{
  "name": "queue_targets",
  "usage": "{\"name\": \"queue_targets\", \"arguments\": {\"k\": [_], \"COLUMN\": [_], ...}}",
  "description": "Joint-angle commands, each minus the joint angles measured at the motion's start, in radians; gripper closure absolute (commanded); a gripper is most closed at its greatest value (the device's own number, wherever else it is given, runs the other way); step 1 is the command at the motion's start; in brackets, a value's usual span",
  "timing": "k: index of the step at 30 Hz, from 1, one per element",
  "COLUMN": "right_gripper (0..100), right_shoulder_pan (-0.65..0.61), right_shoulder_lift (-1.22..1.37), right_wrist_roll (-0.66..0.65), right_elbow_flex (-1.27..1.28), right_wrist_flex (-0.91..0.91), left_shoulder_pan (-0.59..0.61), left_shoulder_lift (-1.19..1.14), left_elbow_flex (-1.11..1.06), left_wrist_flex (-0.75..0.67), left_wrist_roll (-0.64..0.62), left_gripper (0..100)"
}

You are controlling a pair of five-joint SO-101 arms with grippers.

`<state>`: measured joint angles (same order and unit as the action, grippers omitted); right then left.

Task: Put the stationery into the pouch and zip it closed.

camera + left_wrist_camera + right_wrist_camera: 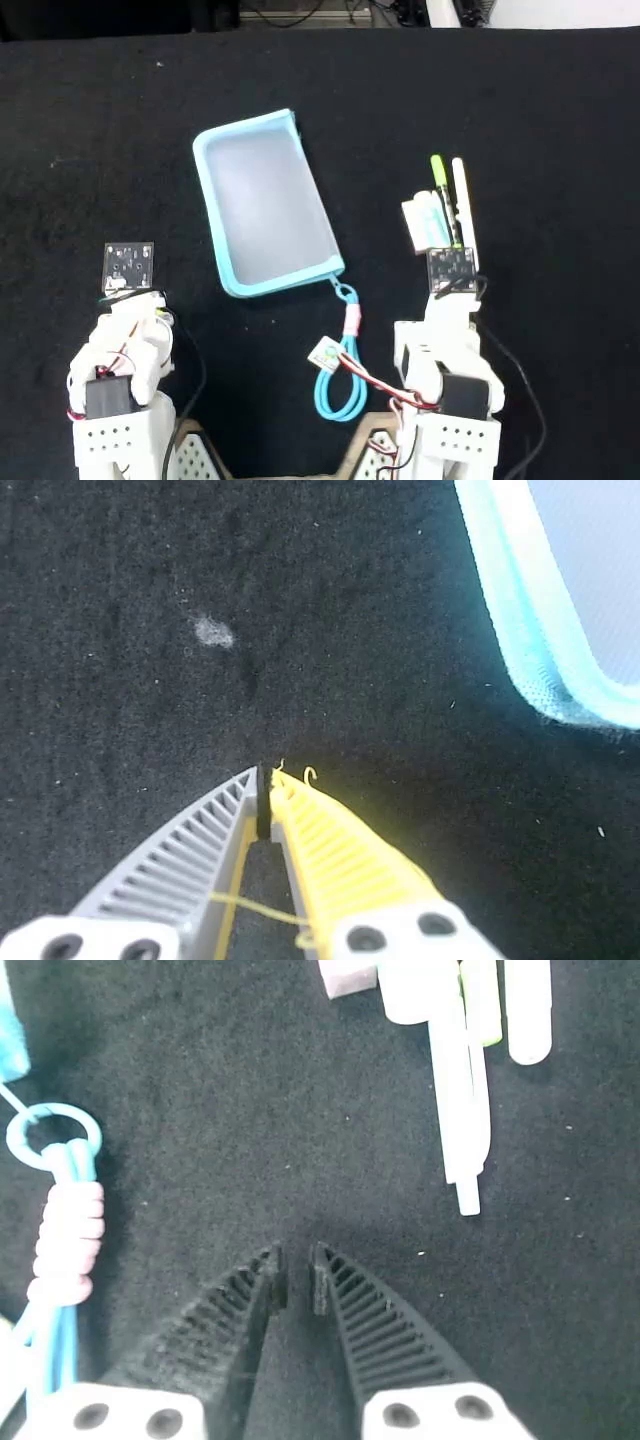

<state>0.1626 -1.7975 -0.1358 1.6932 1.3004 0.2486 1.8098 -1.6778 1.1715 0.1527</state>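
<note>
Where black felt covers the table [90, 110], one rectangular pale-blue pouch of frosted plastic [265, 205] lies flat at centre, slightly angled. Left gripper [265, 798]: grey and yellow fingers pressed together, empty, over bare cloth near the pouch's corner. Right gripper [297, 1278]: black fingers barely parted, empty, between cord and stationery. One looped blue cord [340, 385] with pink wrapping [352, 318] at the pouch's zip end. Stationery, outside the pouch on the right arm's side: white pen [462, 205], green-tipped marker [439, 178], pale block [420, 225], bunched together.
</note>
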Motion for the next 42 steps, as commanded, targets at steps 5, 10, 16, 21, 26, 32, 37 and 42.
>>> {"name": "queue_targets", "arguments": {"k": [5,10,16,21,26,32,37,42], "right_gripper": [94.5,94.5,94.5,94.5,94.5,94.5,94.4,94.3], "right_shoulder_pan": [0.018,0.018,0.018,0.018,0.012,0.018,0.012,-0.104], "right_shoulder_lift": [-0.096,-0.096,-0.096,-0.096,-0.096,-0.096,-0.096,-0.097], "right_wrist_roll": [0.005,0.005,0.005,0.005,0.009,0.009,0.011,0.011], "right_elbow_flex": [-0.008,-0.008,-0.008,-0.008,-0.008,-0.008,-0.008,-0.008], "right_wrist_flex": [0.006,0.006,0.006,0.006,0.005,0.005,0.005,0.005], "left_shoulder_pan": [-0.002,-0.002,-0.002,-0.002,-0.002,-0.008,-0.008,-0.008], "left_shoulder_lift": [0.011,0.011,0.011,0.011,0.011,0.011,0.009,0.008], "left_elbow_flex": [-0.021,-0.021,-0.021,-0.021,-0.021,-0.021,-0.021,-0.021], "left_wrist_flex": [0.006,0.006,0.006,0.006,0.006,0.006,0.006,0.02], "left_wrist_roll": [-0.009,-0.009,-0.009,-0.009,-0.009,-0.011,-0.011,-0.011], "left_gripper": [97,97,97,97,97,97,97,97]}}
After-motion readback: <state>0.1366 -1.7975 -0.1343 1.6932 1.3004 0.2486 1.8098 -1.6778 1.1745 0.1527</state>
